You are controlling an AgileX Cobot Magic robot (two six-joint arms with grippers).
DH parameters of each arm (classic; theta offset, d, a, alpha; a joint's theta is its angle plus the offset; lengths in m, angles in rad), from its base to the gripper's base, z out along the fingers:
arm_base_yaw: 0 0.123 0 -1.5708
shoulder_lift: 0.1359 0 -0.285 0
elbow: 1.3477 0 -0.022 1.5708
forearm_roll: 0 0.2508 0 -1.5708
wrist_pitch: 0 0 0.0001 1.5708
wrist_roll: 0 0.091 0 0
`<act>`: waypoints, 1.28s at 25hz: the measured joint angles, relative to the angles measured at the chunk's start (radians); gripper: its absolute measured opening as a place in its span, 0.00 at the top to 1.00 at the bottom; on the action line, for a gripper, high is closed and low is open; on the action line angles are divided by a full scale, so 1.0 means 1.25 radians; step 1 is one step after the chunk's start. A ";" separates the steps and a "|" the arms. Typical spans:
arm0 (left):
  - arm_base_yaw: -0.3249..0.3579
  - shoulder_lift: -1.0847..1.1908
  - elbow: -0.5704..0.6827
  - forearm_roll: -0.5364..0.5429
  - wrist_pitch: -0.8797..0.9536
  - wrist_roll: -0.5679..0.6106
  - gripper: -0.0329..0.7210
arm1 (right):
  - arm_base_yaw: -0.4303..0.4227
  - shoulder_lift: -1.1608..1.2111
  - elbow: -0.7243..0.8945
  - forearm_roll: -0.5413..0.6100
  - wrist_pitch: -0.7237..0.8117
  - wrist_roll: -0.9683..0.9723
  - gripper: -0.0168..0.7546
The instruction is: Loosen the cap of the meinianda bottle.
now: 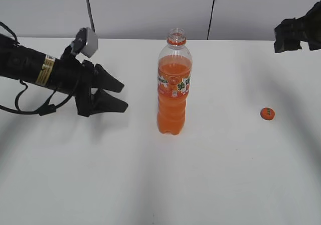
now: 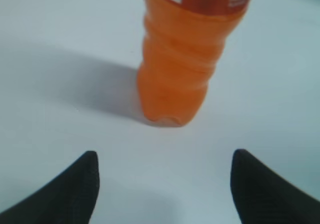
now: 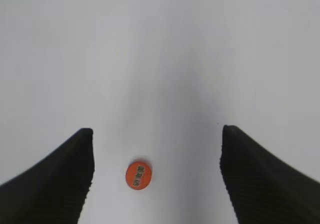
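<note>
The meinianda bottle (image 1: pixel 174 84) stands upright at the table's middle, its neck open with no cap on it. Its ribbed orange base shows in the left wrist view (image 2: pixel 175 69). The orange cap (image 1: pixel 267 113) lies flat on the table to the right, apart from the bottle; it also shows in the right wrist view (image 3: pixel 138 174). My left gripper (image 1: pixel 120 95) is open and empty, left of the bottle and apart from it (image 2: pixel 165 176). My right gripper (image 3: pixel 157 149) is open and empty, high above the cap; its body shows at the exterior view's top right (image 1: pixel 296 34).
The white table (image 1: pixel 150 185) runs to a grey wall at the back. A black cable (image 1: pixel 30 109) loops under the left arm.
</note>
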 joint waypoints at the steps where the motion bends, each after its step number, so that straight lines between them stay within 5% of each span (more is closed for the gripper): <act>1: 0.005 -0.017 -0.001 0.000 0.029 -0.008 0.32 | 0.000 -0.010 0.000 -0.020 -0.005 0.000 0.22; 8: 0.008 -0.145 -0.001 0.000 0.440 -0.197 0.33 | 0.000 -0.045 -0.016 -0.155 -0.010 0.000 0.22; 17: 0.009 -0.237 -0.001 -0.156 0.951 -0.210 0.34 | 0.000 -0.045 -0.081 -0.312 0.129 0.002 0.22; 21: 0.010 -0.263 -0.001 -0.394 1.084 0.000 0.34 | 0.000 -0.047 -0.094 -0.371 0.198 0.003 0.22; 27: 0.012 -0.290 -0.010 -0.851 1.166 0.514 0.34 | 0.000 -0.061 -0.102 -0.403 0.255 0.035 0.22; 32: 0.012 -0.324 -0.120 -1.058 1.339 0.755 0.34 | 0.000 -0.062 -0.186 -0.327 0.322 0.056 0.22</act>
